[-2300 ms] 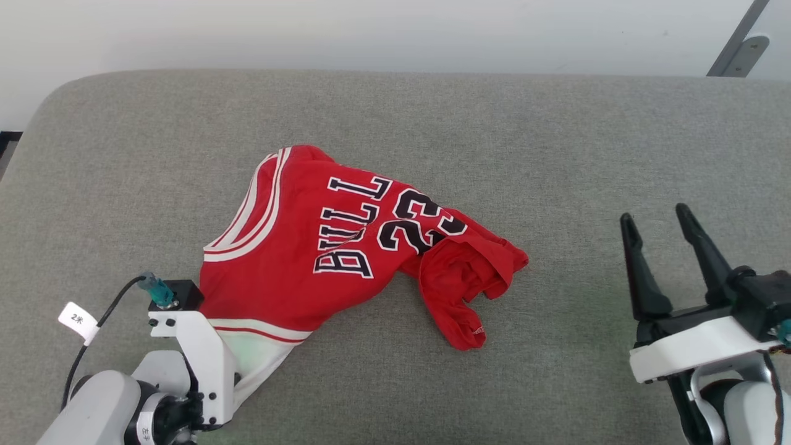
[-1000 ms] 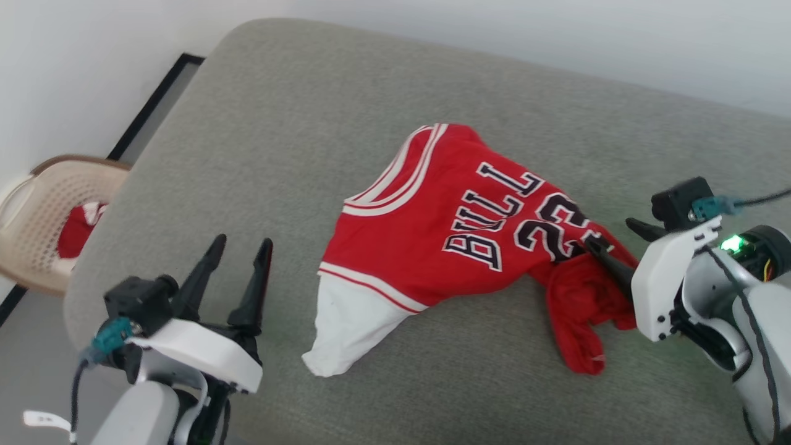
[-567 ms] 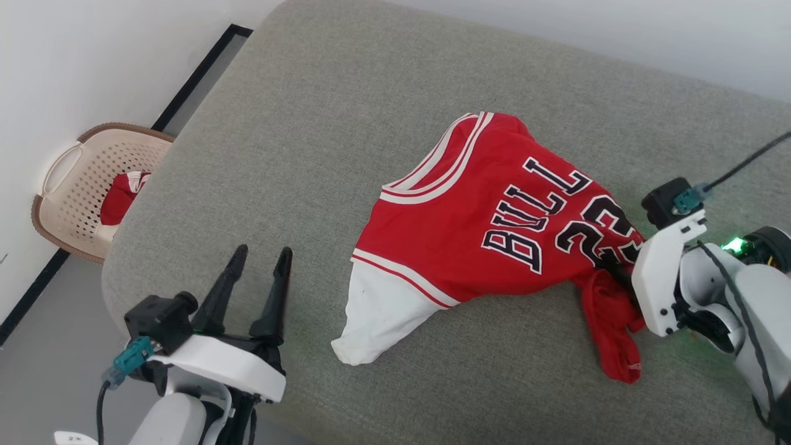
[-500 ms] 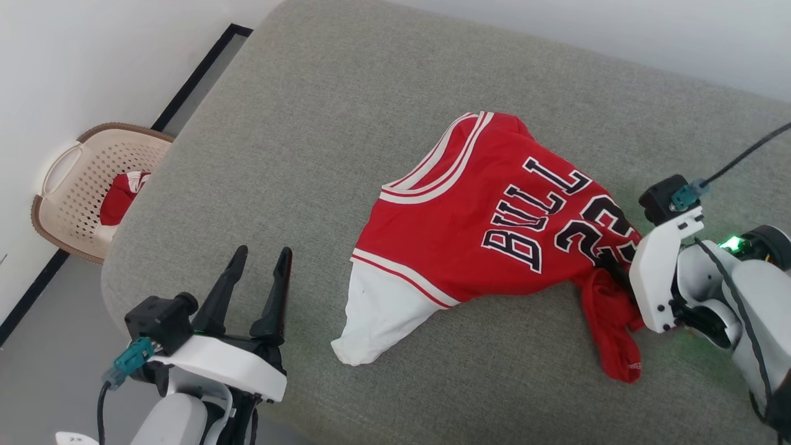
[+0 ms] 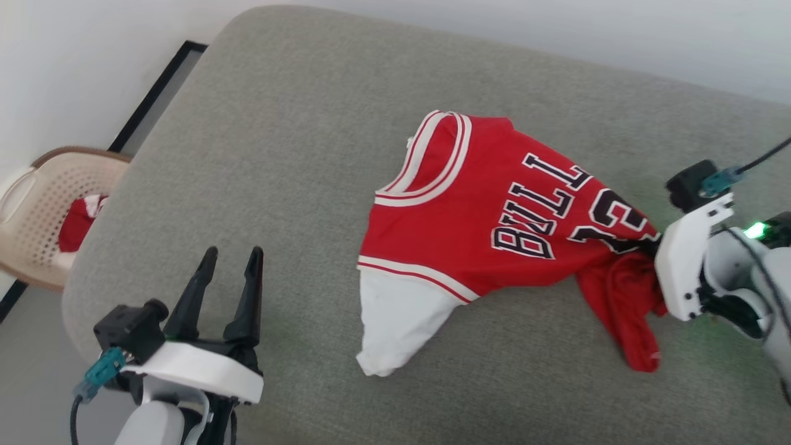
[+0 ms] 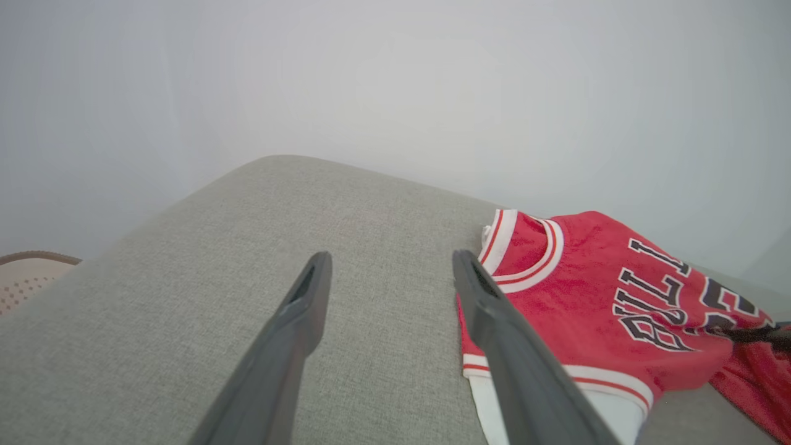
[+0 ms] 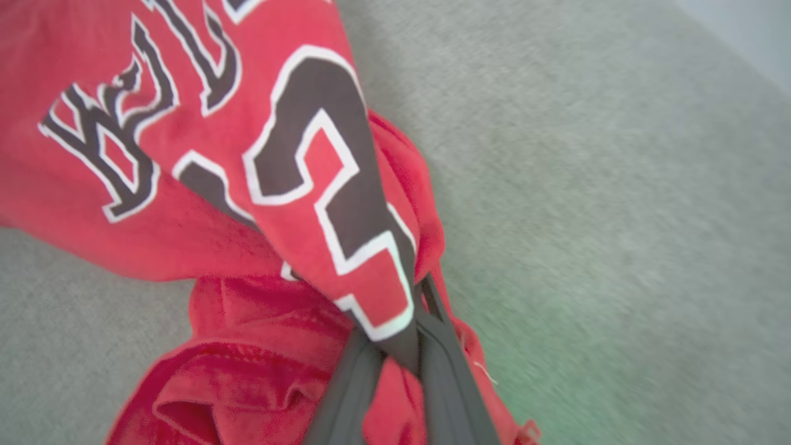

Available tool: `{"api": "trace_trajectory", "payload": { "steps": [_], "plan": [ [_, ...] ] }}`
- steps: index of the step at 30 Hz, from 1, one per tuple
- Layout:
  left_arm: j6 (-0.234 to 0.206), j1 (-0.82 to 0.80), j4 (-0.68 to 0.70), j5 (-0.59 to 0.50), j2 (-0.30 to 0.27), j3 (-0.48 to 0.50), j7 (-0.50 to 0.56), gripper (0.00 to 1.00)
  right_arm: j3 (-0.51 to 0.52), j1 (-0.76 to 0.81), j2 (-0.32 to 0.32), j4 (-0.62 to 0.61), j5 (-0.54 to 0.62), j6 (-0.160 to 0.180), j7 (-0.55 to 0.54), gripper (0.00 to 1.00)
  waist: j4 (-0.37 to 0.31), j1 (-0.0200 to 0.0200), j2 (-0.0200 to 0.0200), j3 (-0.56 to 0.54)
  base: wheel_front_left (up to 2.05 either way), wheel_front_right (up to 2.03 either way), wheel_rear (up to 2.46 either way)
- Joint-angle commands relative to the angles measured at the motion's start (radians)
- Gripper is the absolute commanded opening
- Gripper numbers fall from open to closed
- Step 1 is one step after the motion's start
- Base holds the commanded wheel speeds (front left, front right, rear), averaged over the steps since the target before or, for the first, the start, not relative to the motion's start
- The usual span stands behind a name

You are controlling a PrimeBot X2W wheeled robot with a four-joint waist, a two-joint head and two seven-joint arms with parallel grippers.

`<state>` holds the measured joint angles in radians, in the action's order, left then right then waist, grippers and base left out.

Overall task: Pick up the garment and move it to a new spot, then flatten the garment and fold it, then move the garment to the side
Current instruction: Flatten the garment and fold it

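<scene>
The garment (image 5: pixel 488 222), a red jersey with black white-outlined letters and a white sleeve, lies crumpled on the grey cushioned surface (image 5: pixel 278 123). My right gripper (image 5: pixel 647 245) is shut on its right part, by the number, and that fold is drawn taut toward it. In the right wrist view the two fingers (image 7: pixel 448 371) pinch the numbered cloth of the garment (image 7: pixel 296 154) between them. My left gripper (image 5: pixel 230 258) stands open over the surface's near left corner, well left of the white sleeve. In the left wrist view the left gripper (image 6: pixel 389 262) holds nothing and the garment (image 6: pixel 587 296) lies to its right.
A beige perforated basket (image 5: pixel 31 210) stands on the floor off the surface's left edge, with a small red-and-white cloth bundle (image 5: pixel 77 222) inside. A white wall runs behind the surface. Bare grey cushion stretches left of and behind the garment.
My right gripper has shut on the garment by the number and drawn that part up and to the right. The left gripper stays open. The head camera has shifted.
</scene>
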<state>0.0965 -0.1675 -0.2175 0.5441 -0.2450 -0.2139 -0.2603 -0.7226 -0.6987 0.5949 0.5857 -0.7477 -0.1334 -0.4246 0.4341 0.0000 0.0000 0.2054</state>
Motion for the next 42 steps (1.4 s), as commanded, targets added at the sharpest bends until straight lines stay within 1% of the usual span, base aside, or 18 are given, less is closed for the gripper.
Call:
{"api": "trace_trajectory", "payload": {
  "steps": [1, 7, 11, 15, 18, 21, 27, 29, 32, 39, 42],
  "plan": [
    [0.005, 0.021, 0.004, -0.011, 0.001, 0.009, -0.006, 1.00, 0.003, 0.007, 0.021, -0.020, -0.011, 0.005, 0.011, 0.00, -0.024, 0.0000, 0.0000, -0.017, 0.00, 0.00, 0.00],
    [0.010, 0.059, 0.012, -0.013, -0.006, 0.036, -0.006, 1.00, 0.059, 0.075, 0.108, -0.085, -0.033, 0.005, 0.013, 0.00, -0.077, 0.0000, 0.0000, -0.051, 0.00, 0.00, 0.00],
    [0.006, 0.083, 0.017, -0.013, -0.012, 0.051, -0.006, 1.00, 0.130, 0.153, 0.157, -0.127, -0.033, 0.004, -0.004, 0.00, -0.107, 0.0000, 0.0000, -0.069, 0.00, 0.00, 0.00],
    [0.004, 0.104, 0.017, -0.005, -0.016, 0.061, -0.006, 1.00, 0.224, 0.245, 0.160, -0.163, -0.018, 0.004, 0.000, 0.00, -0.129, 0.0000, 0.0000, -0.081, 0.00, 0.00, 0.00],
    [0.001, 0.113, 0.015, -0.004, -0.018, 0.065, -0.006, 1.00, 0.281, 0.307, 0.137, -0.186, 0.010, 0.004, 0.012, 0.00, -0.139, 0.0000, 0.0000, -0.086, 0.00, 0.00, 0.00],
    [0.001, 0.116, 0.010, 0.000, -0.019, 0.064, -0.006, 1.00, 0.315, 0.358, 0.104, -0.221, 0.032, 0.004, 0.009, 0.00, -0.146, 0.0000, 0.0000, -0.092, 0.00, 0.00, 0.00],
    [0.000, 0.116, 0.002, 0.003, -0.022, 0.059, -0.003, 1.00, 0.362, 0.444, 0.036, -0.288, 0.080, 0.004, -0.046, 0.00, -0.152, 0.0000, 0.0000, -0.102, 0.00, 0.00, 0.00],
    [0.000, 0.113, 0.000, 0.005, -0.023, 0.057, -0.003, 1.00, 0.371, 0.468, 0.024, -0.314, 0.102, 0.004, -0.063, 0.00, -0.152, 0.0000, 0.0000, -0.103, 0.00, 0.00, 0.00],
    [0.000, 0.112, 0.000, 0.007, -0.025, 0.059, -0.003, 1.00, 0.366, 0.498, 0.004, -0.383, 0.132, 0.003, -0.067, 0.00, -0.152, 0.0000, 0.0000, -0.102, 0.00, 0.00, 0.00],
    [-0.001, 0.111, -0.001, 0.011, -0.022, 0.062, -0.004, 1.00, 0.294, 0.545, -0.022, -0.563, 0.182, 0.003, -0.103, 0.00, -0.151, 0.0000, 0.0000, -0.093, 0.00, 0.00, 0.00],
    [-0.001, 0.108, -0.002, 0.010, -0.020, 0.061, -0.004, 1.00, 0.257, 0.545, -0.033, -0.602, 0.201, 0.003, -0.118, 0.00, -0.149, 0.0000, 0.0000, -0.090, 0.00, 0.00, 0.00]
  ]
}}
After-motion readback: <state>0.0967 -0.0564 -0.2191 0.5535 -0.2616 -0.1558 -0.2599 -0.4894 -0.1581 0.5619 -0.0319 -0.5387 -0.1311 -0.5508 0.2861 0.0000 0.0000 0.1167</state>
